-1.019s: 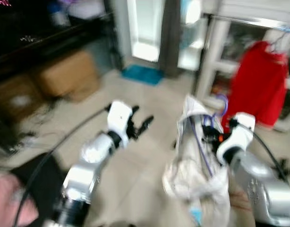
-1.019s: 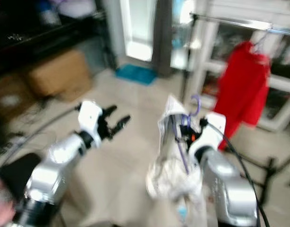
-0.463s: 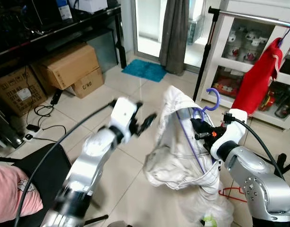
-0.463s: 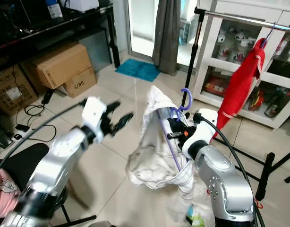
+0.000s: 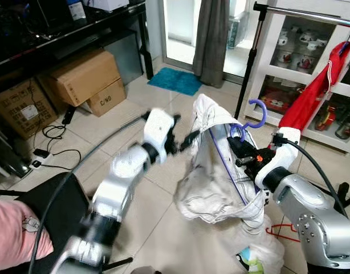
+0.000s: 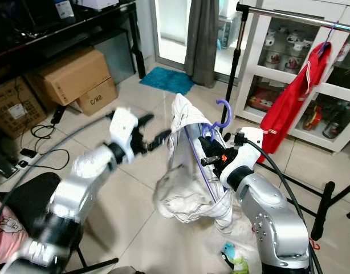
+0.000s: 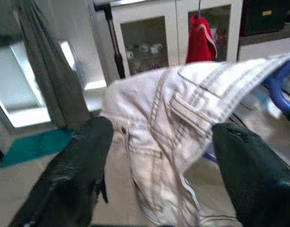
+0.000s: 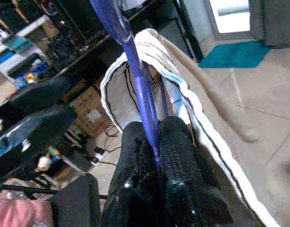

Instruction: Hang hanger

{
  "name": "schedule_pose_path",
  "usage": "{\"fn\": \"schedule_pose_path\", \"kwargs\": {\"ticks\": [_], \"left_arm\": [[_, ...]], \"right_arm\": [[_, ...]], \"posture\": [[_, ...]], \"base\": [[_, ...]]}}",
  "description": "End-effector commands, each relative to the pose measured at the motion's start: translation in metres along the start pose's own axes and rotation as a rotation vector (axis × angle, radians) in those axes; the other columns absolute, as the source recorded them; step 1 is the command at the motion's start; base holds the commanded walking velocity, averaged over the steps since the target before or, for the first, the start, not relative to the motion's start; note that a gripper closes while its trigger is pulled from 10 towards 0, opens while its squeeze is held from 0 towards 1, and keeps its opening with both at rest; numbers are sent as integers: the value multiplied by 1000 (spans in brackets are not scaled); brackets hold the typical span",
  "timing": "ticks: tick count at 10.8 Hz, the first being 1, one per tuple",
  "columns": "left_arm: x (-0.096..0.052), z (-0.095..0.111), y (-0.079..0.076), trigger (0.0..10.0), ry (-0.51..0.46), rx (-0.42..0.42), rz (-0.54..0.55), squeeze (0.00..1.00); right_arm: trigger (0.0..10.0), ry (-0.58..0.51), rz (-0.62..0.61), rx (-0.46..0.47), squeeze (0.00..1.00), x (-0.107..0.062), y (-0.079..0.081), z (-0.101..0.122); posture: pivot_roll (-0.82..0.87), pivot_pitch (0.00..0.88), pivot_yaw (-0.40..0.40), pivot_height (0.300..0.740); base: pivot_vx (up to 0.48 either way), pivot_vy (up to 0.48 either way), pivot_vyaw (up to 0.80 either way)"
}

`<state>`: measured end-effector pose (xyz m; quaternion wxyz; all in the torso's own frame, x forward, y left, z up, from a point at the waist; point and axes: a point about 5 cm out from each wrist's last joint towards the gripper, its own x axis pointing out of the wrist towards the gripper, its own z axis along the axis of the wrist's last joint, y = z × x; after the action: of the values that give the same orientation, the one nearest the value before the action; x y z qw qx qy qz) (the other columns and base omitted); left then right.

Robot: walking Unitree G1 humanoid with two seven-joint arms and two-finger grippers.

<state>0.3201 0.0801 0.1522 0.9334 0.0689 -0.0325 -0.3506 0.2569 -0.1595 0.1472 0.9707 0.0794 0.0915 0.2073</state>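
A purple hanger [image 5: 250, 117] carries a white garment [image 5: 216, 171] with thin stripes at its hem. My right gripper [image 5: 241, 153] is shut on the hanger's purple bar [image 8: 141, 97], just below the hook. The garment droops toward the floor. My left gripper [image 5: 185, 140] is open, its fingers [image 7: 79, 165] spread either side of the garment's collar end without touching it. A metal clothes rail [image 5: 312, 12] runs across the upper right, with a red garment [image 5: 316, 91] hanging from it.
Cardboard boxes [image 5: 84, 80] sit under a black desk [image 5: 61, 34] at the left. A white glass cabinet [image 5: 303, 68] stands behind the rail. The rail's black stand [image 6: 320, 205] is near my right side. A small packet [image 6: 233, 260] lies on the tiled floor.
My left gripper has moved right, up to the garment's edge. The right gripper keeps its hold on the hanger. The camera has steadied from an earlier blur.
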Motion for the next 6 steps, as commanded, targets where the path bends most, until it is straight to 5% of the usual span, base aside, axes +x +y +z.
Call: {"fn": "schedule_pose_path", "kwargs": {"ticks": [1,2,3,6], "left_arm": [[0,0,4,10000,5,23,20,1000],[2,-1,8,10000,8,29,47,1000],[6,-1,11,10000,5,29,55,0],[16,-2,3,10000,-12,-15,-61,0]], "right_arm": [[0,-110,42,-35,0,-3,5,20],[0,-114,67,-44,0,-4,8,21],[0,-122,74,-48,0,-6,8,22],[0,-143,115,-49,0,-8,12,25]], "posture": [[-27,0,87,740],[-39,0,94,740],[-42,0,93,740],[-45,0,92,740]], "base": [[0,0,0],[0,0,0],[0,0,0],[0,0,0]]}}
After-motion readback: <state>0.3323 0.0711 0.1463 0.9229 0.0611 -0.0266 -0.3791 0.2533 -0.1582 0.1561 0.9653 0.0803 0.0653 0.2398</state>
